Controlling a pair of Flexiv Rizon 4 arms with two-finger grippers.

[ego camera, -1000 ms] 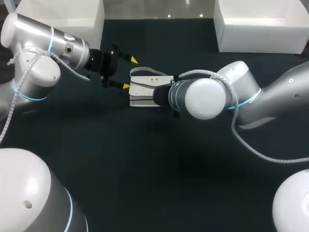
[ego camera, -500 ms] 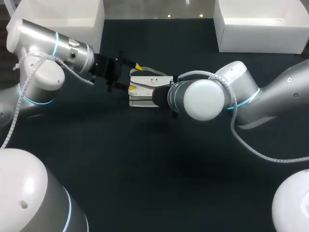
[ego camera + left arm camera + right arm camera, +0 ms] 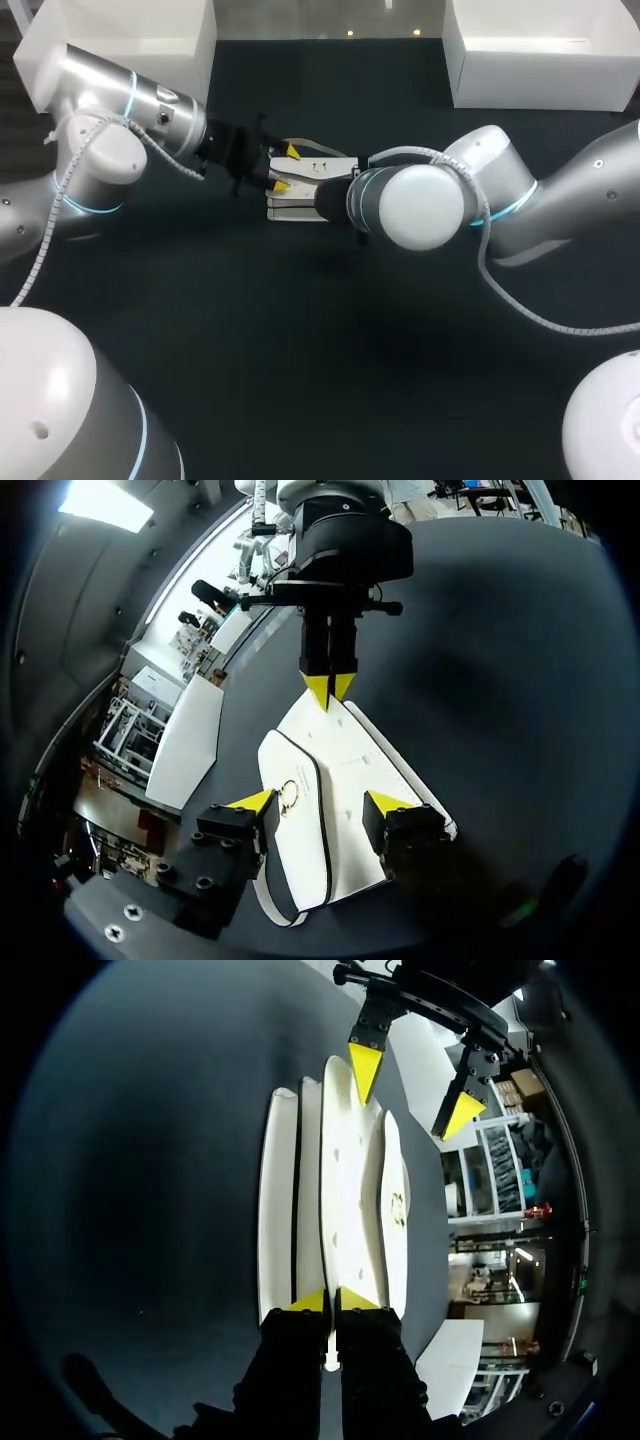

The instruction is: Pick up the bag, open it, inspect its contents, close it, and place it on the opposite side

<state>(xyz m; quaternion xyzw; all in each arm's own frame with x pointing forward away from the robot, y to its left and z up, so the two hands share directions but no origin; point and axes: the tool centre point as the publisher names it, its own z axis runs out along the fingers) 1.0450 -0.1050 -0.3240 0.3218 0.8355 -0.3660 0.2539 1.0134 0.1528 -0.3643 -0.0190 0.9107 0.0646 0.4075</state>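
Dark table (image 3: 300,350), three things on it.
A white bag (image 3: 300,208) rests mid-table; left box (image 3: 130,40) and right box (image 3: 540,60) sit at the far corners.

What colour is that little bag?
The bag is white with dark edging, clearest in the left wrist view.

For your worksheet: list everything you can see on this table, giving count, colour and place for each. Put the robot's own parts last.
bag: one, white, lying at the table's middle between the two grippers.
clasp: one, gold-coloured, on the bag's top face beside the left gripper's finger.
far-left box: one, white, at the table's far left corner.
far-right box: one, white, at the table's far right corner.
table: one, dark.
left gripper: one, black with yellow tips, open over one end of the bag.
right gripper: one, black with yellow tips, shut on the bag's opposite edge.
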